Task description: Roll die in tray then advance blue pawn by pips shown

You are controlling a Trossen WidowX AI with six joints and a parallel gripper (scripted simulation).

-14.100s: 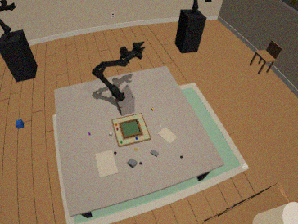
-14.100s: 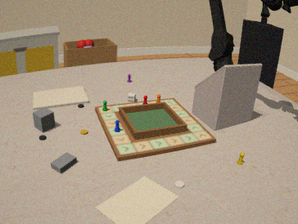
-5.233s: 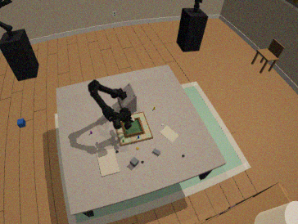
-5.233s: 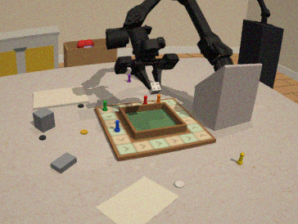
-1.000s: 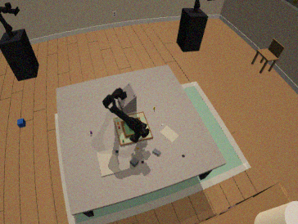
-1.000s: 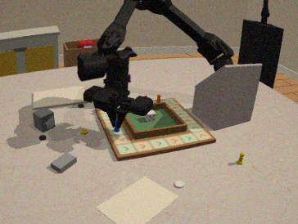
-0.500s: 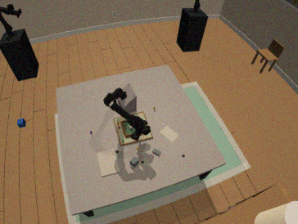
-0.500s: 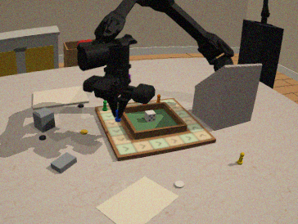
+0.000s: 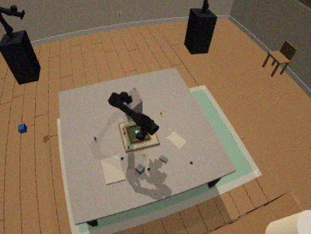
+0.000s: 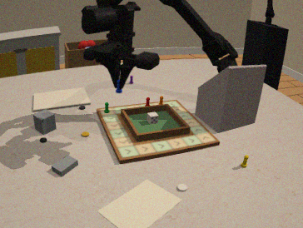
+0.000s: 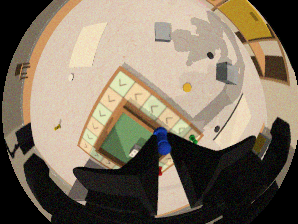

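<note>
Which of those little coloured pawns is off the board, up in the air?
The blue pawn, pinched in the gripper's jaws above the board. The green pawn, red pawn and orange pawn stand on the board's far edge.

I see the grey table [image 10: 258, 183] carrying the game board [image 10: 166, 146], two paper sheets [image 10: 141, 205], two grey blocks [image 10: 44, 121], a slanted grey panel [image 10: 230, 97], a yellow pawn [image 10: 245, 161] and a white disc [image 10: 182, 187].
</note>
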